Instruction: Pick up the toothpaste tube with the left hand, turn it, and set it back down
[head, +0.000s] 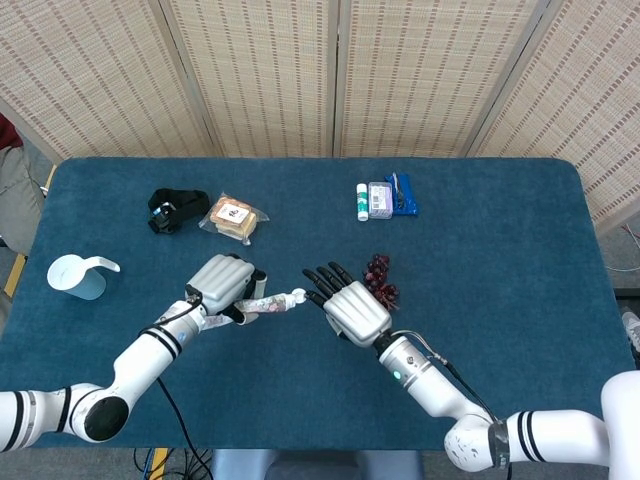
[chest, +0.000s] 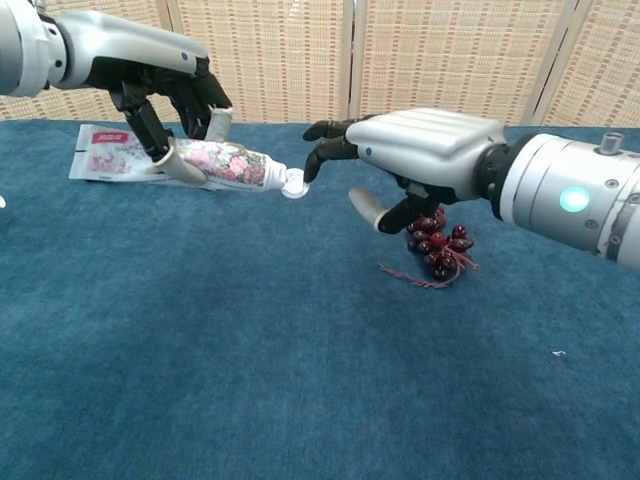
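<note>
The toothpaste tube (chest: 215, 164) is white with a pink flower print and a white cap (chest: 294, 184). My left hand (chest: 165, 75) grips it around the middle and holds it off the blue table, cap end tilted slightly down toward the right. In the head view the left hand (head: 224, 282) covers most of the tube (head: 275, 302). My right hand (chest: 425, 150) hovers just right of the cap with fingers spread and nothing in it; its dark fingertips are close to the cap. The same right hand (head: 350, 308) shows at table centre in the head view.
A bunch of dark red grapes (chest: 438, 243) lies under the right hand. Farther back are a black strap (head: 176, 209), a wrapped snack (head: 234, 217), and small tubes and packets (head: 381, 199). A pale blue cup (head: 77, 275) stands at the left edge.
</note>
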